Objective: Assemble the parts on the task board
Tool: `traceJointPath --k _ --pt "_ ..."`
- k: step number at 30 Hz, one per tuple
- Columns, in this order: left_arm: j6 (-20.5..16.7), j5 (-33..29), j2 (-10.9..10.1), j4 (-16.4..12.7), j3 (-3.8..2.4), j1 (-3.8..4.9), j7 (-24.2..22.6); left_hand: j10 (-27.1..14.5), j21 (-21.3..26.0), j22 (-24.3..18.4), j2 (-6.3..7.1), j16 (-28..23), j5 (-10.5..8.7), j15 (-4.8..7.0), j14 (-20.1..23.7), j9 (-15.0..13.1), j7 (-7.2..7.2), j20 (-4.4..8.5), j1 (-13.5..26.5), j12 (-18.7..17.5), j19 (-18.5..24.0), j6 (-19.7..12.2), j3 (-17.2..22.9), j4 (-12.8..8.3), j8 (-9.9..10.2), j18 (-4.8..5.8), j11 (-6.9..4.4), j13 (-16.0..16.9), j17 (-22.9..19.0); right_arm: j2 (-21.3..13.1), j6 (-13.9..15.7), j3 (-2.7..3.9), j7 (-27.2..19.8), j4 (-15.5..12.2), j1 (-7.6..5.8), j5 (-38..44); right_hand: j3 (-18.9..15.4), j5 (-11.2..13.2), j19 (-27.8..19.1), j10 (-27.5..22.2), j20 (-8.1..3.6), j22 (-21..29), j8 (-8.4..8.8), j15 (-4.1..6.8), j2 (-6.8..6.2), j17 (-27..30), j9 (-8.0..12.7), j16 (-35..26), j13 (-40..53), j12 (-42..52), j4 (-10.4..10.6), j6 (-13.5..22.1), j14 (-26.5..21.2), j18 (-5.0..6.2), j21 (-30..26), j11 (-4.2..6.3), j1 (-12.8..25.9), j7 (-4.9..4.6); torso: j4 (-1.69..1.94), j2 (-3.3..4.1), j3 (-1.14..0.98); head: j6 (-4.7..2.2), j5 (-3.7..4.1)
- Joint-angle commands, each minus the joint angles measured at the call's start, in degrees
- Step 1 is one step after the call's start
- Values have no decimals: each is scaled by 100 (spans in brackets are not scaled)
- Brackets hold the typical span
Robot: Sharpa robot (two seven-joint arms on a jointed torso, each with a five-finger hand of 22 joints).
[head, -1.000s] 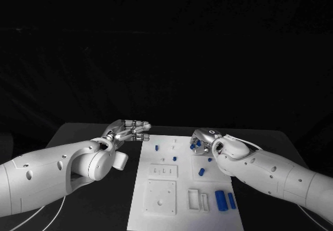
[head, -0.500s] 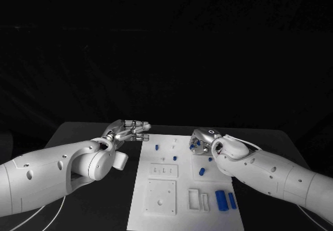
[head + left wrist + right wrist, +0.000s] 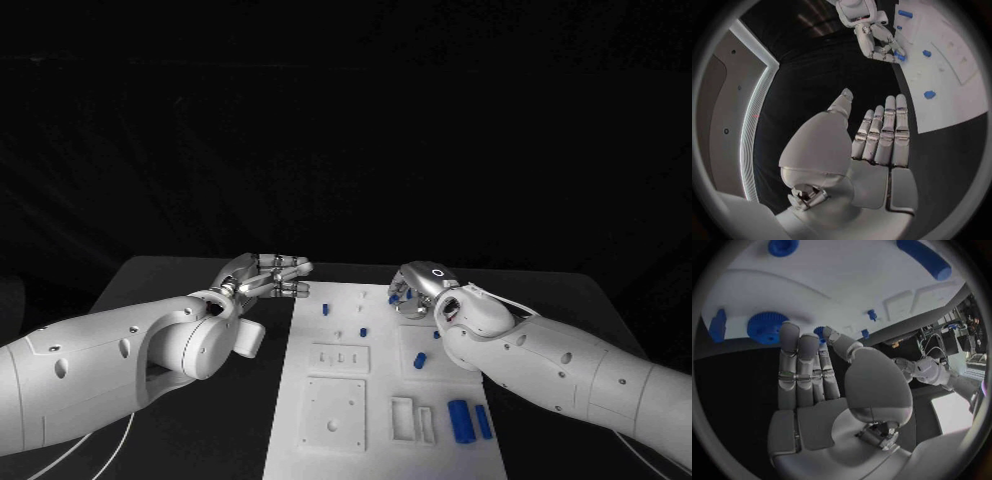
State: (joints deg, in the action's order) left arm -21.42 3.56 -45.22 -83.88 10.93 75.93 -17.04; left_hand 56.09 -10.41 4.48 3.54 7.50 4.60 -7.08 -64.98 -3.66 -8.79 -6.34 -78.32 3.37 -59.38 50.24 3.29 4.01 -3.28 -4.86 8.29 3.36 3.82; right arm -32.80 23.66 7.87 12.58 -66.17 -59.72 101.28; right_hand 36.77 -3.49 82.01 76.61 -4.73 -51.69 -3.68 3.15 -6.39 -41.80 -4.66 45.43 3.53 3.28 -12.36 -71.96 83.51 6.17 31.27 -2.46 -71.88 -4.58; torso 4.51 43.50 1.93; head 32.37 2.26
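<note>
Black table (image 3: 188, 275) below, with the white board (image 3: 378, 400) lying lengthwise in its middle. Left arm (image 3: 101, 360) in from one side, right arm (image 3: 577, 370) from the other, both reaching toward the far end of the board. Left hand (image 3: 267, 275) poised over bare table just beside the board's far left corner, fingers (image 3: 887, 131) straight and close together, thumb standing apart, nothing held. Right hand (image 3: 418, 292) over the board's far right corner, fingers (image 3: 799, 362) extended side by side, thumb bent across toward them; in the right wrist view palm bare, a small blue gear (image 3: 821, 331) showing between the thumb tip and the fingertips, most likely held. Near the right edge of the board's near half, two long blue cylinders (image 3: 460, 418) lying side by side, next to white slotted blocks (image 3: 411, 417). A square white plate (image 3: 333, 410) with a centre hole on the near left, a smaller plate (image 3: 343, 356) with slots just beyond it. A large blue gear (image 3: 767, 326) on the board close to the right hand's fingers. Small blue pegs: one (image 3: 420, 360) mid-board beside the right wrist, one (image 3: 364, 331) near the centre line, one (image 3: 327, 307) toward the far left.
</note>
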Motion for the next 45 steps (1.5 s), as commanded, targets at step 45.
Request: traceJointPath --k 45 --pt "29 22 73 -67 -27 67 -14 -55 -77 3 39 -2 19 15 -6 9 9 11 9 10 22 -48 5 -35 -14 39 -15 -2 2 855 428 20 344 587 -71 316 -8 40 96 128 -18 -306 0 40 79 136 -149 87 17 12 -42 -36 -33 67 -236 122 -60 5 64 118 43 -11 7"
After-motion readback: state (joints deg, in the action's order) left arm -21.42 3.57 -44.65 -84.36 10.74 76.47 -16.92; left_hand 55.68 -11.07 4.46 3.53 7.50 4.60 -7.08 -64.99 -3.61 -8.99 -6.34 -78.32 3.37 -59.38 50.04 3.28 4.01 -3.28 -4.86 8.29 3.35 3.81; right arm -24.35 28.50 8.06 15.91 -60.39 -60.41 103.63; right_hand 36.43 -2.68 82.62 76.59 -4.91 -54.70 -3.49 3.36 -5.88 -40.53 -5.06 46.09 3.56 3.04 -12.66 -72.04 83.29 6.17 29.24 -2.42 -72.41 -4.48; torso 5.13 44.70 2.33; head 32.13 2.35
